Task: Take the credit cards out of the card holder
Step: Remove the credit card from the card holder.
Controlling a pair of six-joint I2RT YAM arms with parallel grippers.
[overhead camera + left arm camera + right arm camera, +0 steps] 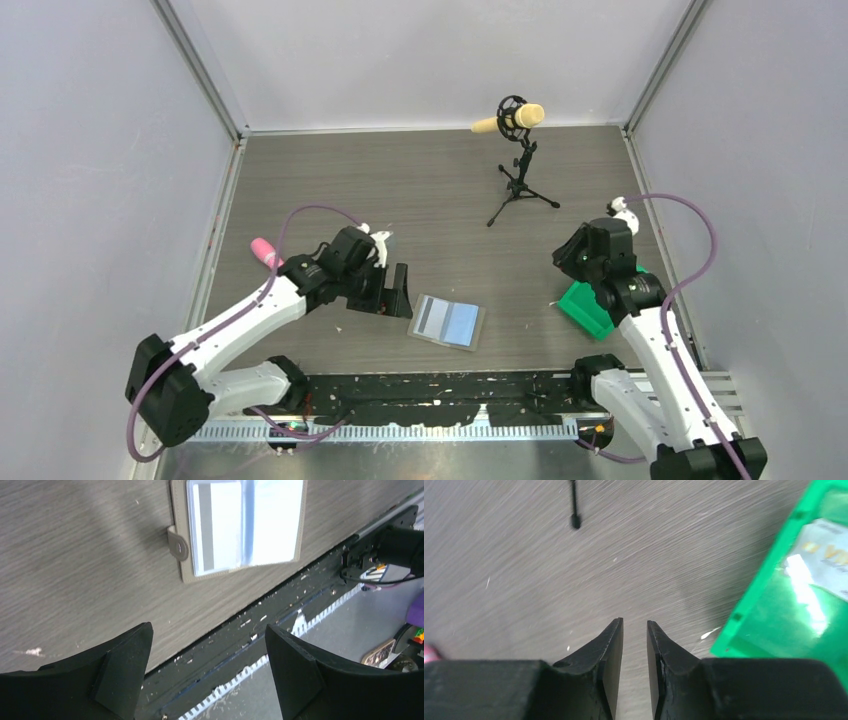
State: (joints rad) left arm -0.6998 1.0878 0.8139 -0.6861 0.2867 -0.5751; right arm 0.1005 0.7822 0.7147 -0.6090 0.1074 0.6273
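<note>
Card holder (447,321), a grey-olive bifold wallet, lies open on the brown wooden table (430,190), just right of the left gripper (393,292); a green plastic bin (588,308) sits under the right arm. Left wrist: jaws wide apart, empty, 1 pale silvery card (217,527) in the holder's clear pocket. Right wrist: right gripper (635,625) narrowly parted, gripping nothing; 1 white card (824,555) lies in the bin.

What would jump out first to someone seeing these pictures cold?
The bright green plastic bin on the right, beside the right arm, with a pale card lying in it. Next, the open grey-olive bifold card holder, light blue inside, flat near the front middle, and the yellow microphone on a black tripod at the far side.
</note>
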